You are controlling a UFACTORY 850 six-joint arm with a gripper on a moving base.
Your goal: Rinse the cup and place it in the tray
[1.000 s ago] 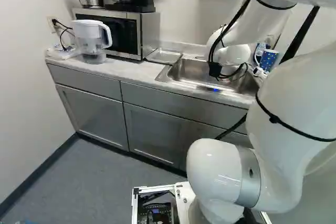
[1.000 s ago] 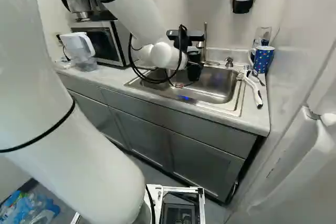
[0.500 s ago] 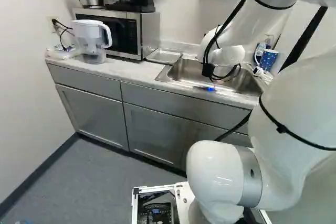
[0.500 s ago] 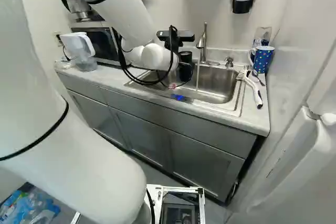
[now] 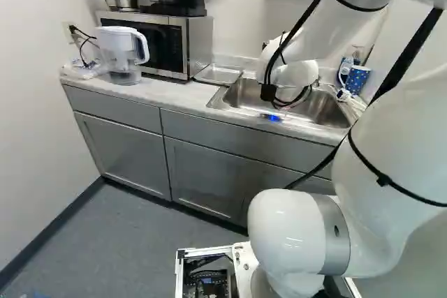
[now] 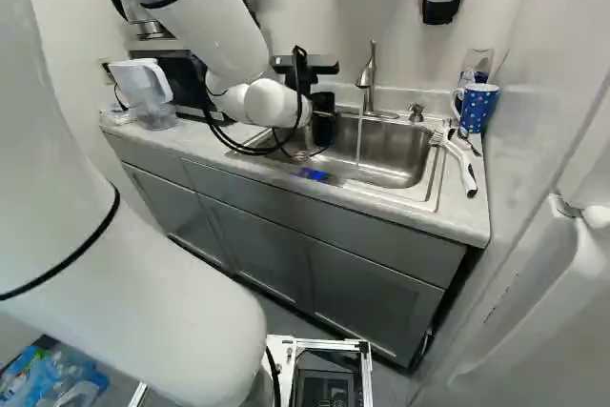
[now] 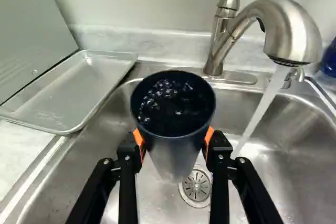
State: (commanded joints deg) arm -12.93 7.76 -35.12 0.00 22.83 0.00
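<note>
In the right base view my gripper [image 6: 314, 121] is over the sink's left part, its fingertips hidden, with the dark cup [image 6: 326, 129] at its end. The wrist view shows my gripper [image 7: 174, 142] shut on that cup [image 7: 173, 129], an orange pad on each side of it. The cup stands mouth up over the sink, with water or wet bubbles inside. Water [image 7: 264, 100] runs from the faucet [image 7: 294, 32] beside the cup, not into it. The metal tray [image 7: 73, 90] lies on the counter across the sink's rim from the cup, and holds nothing.
The sink [image 6: 396, 154] has a drain [image 7: 196, 186] below the cup. Behind the tray stands the microwave [image 5: 162, 43], with a pitcher [image 5: 124, 54] beside it. A blue dotted mug [image 6: 477, 107] and a brush [image 6: 462, 164] are at the sink's far right.
The arm has moved left over the sink with the cup held, away from the faucet and toward the tray. The running water now shows to the cup's right in the right base view.
</note>
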